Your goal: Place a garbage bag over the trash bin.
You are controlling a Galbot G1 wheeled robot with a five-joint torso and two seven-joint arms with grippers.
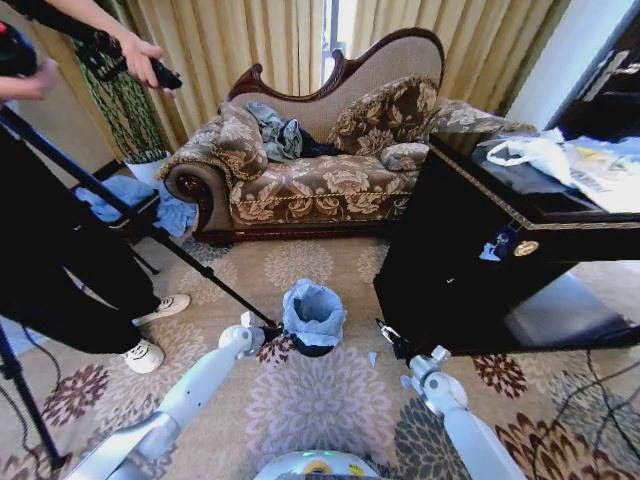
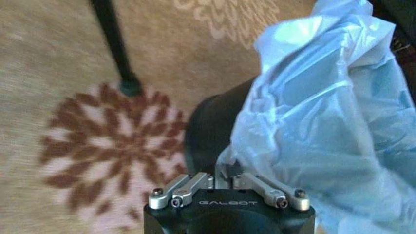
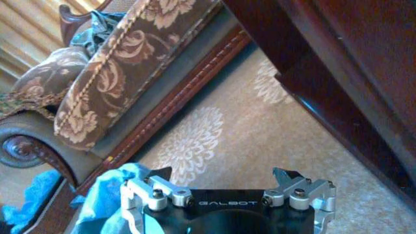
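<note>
The trash bin (image 1: pixel 312 349) is small and black and stands on the patterned carpet in front of me. The pale blue garbage bag (image 1: pixel 313 312) is bunched over its top and hangs down the sides. My left gripper (image 1: pixel 266 334) is at the bin's left side. In the left wrist view it (image 2: pixel 224 171) is shut on the edge of the garbage bag (image 2: pixel 325 122), beside the bin's black wall (image 2: pixel 208 129). My right gripper (image 1: pixel 389 337) hangs open to the right of the bin, apart from it. The right wrist view shows it (image 3: pixel 222 175) with nothing between its fingers and the bag (image 3: pixel 107 197) off to one side.
A black tripod leg (image 1: pixel 180 255) ends on the carpet just left of the bin, and a person's shoes (image 1: pixel 150 350) stand farther left. A dark wooden cabinet (image 1: pixel 470 260) rises close on the right. A patterned sofa (image 1: pixel 320 180) stands behind. Cables (image 1: pixel 590 390) lie at the right.
</note>
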